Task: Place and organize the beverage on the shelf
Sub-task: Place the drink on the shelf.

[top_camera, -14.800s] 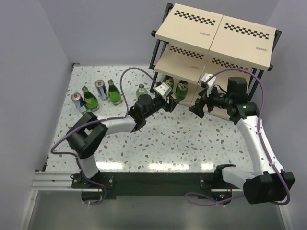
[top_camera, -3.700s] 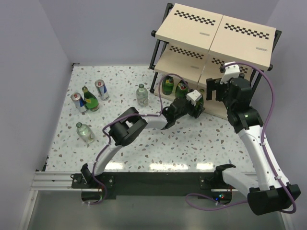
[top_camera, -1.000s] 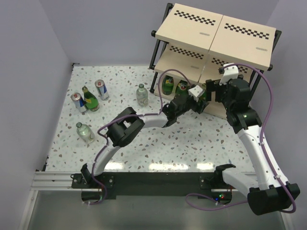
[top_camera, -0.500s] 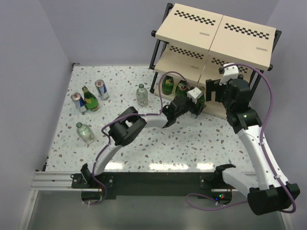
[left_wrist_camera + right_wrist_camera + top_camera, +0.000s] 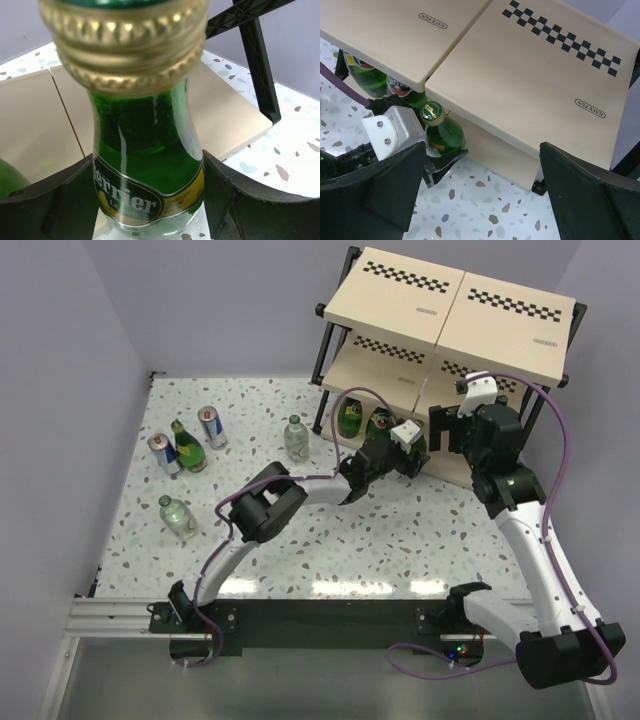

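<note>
My left gripper (image 5: 150, 200) is shut on a green glass bottle (image 5: 149, 165) with a yellow label, its fingers (image 5: 235, 200) pressed against both sides. The bottle stands upright at the front edge of the shelf's (image 5: 450, 302) bottom board (image 5: 225, 117). From the right wrist, that bottle (image 5: 442, 131) and the left gripper (image 5: 437, 147) show just under the middle tier (image 5: 535, 75). Two more green bottles (image 5: 349, 418) (image 5: 378, 423) stand on the bottom tier to its left. My right gripper (image 5: 485, 200) hangs open above the floor in front of the shelf, holding nothing.
On the speckled table at the left stand a green bottle (image 5: 187, 447), two blue-and-silver cans (image 5: 162, 452) (image 5: 210, 426) and two clear bottles (image 5: 294, 437) (image 5: 177, 516). The shelf's black frame post (image 5: 257, 65) rises right of the held bottle. Walls close in on both sides.
The left gripper with its green bottle is now lower and further right at the shelf's front edge. The right arm has moved to the right and slightly up, jaws wide.
</note>
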`<state>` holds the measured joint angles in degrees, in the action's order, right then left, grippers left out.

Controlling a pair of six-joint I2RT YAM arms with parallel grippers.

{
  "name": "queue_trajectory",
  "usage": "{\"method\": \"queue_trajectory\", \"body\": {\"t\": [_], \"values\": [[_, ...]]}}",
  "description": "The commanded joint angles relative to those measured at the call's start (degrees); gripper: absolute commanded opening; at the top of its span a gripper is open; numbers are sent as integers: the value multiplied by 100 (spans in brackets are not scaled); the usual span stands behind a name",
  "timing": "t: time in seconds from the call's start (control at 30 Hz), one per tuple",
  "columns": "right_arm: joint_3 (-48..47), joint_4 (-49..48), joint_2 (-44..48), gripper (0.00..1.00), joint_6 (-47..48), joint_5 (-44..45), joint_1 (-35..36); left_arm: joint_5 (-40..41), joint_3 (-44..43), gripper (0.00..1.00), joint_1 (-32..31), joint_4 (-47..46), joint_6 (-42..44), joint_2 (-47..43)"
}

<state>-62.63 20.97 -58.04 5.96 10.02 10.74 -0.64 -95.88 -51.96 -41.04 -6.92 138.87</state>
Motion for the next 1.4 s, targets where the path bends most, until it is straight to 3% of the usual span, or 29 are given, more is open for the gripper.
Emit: {"method": "queue_trajectory", "body": {"t": [0.0,0.37,0.7,0.77,0.87,1.0,1.07,1.17,1.2,1.37], "values": [[-3,-278,30,99,-68,158,-20,47,-485,0,72,-950,-90,-158],[14,-278,30,99,-59,132,-20,-137,297,0,64,-1266,-266,-799],[32,-85,47,95,195,-509,-19,-463,1078,0,72,-1214,-705,-1519],[23,29,47,85,292,-886,-20,-559,1333,0,72,-1249,-767,-1713],[-12,161,30,62,494,-1458,-20,-708,1887,0,72,-1284,-750,-2179],[-39,503,21,56,844,-2275,-20,-928,2642,0,64,-1240,-679,-2951],[-47,705,4,56,977,-3028,-28,-1068,2872,0,72,-1179,-653,-3207],[-74,856,-49,71,1057,-3881,-20,-1192,3267,0,72,-1012,-653,-3664],[-83,873,-67,83,1057,-4033,-28,-1210,3477,0,72,-985,-679,-3865],[-91,917,-137,95,978,-4772,-20,-1297,3970,0,11,-863,-829,-4341]]}}
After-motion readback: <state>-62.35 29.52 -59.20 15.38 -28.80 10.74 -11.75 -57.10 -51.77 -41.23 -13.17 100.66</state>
